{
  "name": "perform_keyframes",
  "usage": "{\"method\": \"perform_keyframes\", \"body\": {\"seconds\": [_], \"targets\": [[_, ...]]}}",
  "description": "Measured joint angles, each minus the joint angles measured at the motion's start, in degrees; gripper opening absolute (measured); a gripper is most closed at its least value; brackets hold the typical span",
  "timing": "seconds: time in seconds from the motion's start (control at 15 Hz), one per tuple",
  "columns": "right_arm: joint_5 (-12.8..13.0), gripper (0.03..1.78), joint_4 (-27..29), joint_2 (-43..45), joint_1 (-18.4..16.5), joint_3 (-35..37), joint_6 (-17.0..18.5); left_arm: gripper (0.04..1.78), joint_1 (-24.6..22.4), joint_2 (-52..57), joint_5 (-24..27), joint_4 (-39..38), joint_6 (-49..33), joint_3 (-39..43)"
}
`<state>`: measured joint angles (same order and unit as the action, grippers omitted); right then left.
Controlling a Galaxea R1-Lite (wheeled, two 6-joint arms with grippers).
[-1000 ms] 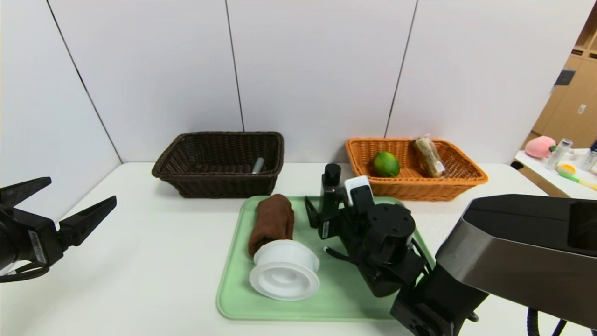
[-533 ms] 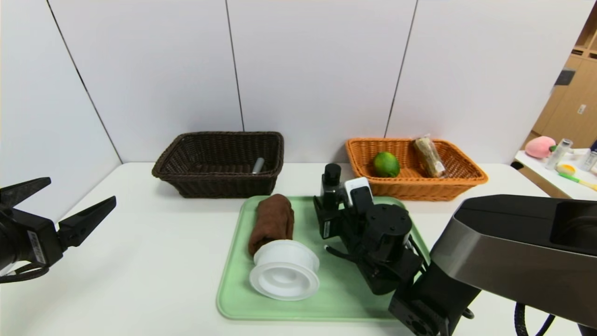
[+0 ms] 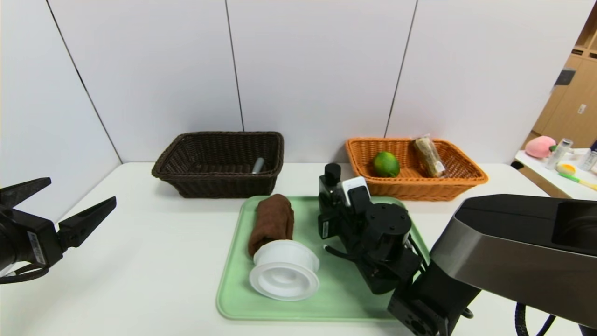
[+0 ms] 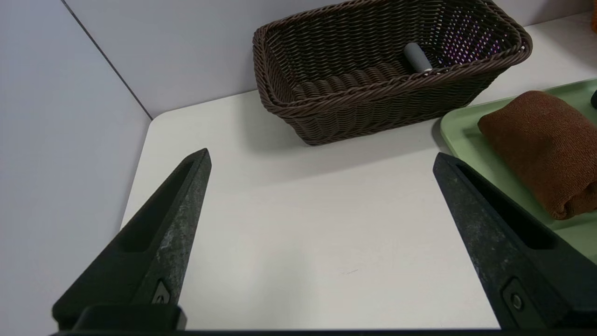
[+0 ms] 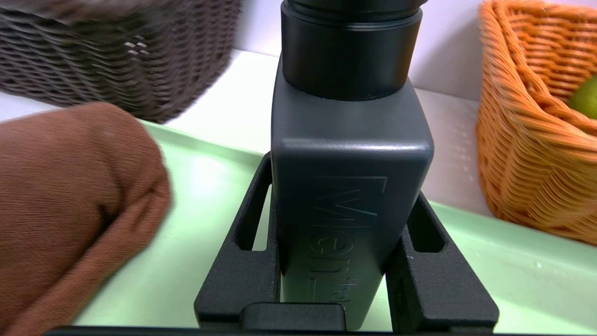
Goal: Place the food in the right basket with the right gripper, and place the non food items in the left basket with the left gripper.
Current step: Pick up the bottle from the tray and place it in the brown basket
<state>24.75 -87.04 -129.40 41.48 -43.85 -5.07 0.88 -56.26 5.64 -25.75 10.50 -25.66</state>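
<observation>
Now right tool [image 5: 343,280] clamped on dark bottle [image 5: 350,186], left tool [image 4: 322,163] wide open

Two wicker baskets: one dark brown basket [image 3: 219,161], one orange basket [image 3: 415,168]. One green tray [image 3: 284,308]. One rolled brown towel [image 3: 272,221], one white tape roll [image 3: 284,269], one dark grey bottle [image 5: 350,186]. One lime [image 3: 386,164], one wrapped snack [image 3: 429,156], one grey cylinder [image 3: 257,165].

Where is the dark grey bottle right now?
The dark grey bottle stands upright on the green tray, right of the brown towel, clamped between the right hand's fingers.
</observation>
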Motion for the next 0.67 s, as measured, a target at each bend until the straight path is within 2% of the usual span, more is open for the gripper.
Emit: {"method": "perform_keyframes", "body": {"seconds": [0.27, 0.47, 0.67], "targets": [[-1.43, 0.6, -0.04, 3.28, 1.26, 0.16, -1.87, 1.69, 0.0, -0.02, 0.05, -0.1, -0.06, -0.09], [-5.6, 0.6, 0.46, 8.09, 1.95, -1.43, -4.02, 1.69, 0.0, -0.05, 0.02, -0.16, -0.27, -0.07], [-7.58, 0.6, 7.17, 12.24, 2.11, -8.07, -5.4, 1.69, 0.0, 0.04, -0.02, -0.33, -1.22, 0.28]]}}
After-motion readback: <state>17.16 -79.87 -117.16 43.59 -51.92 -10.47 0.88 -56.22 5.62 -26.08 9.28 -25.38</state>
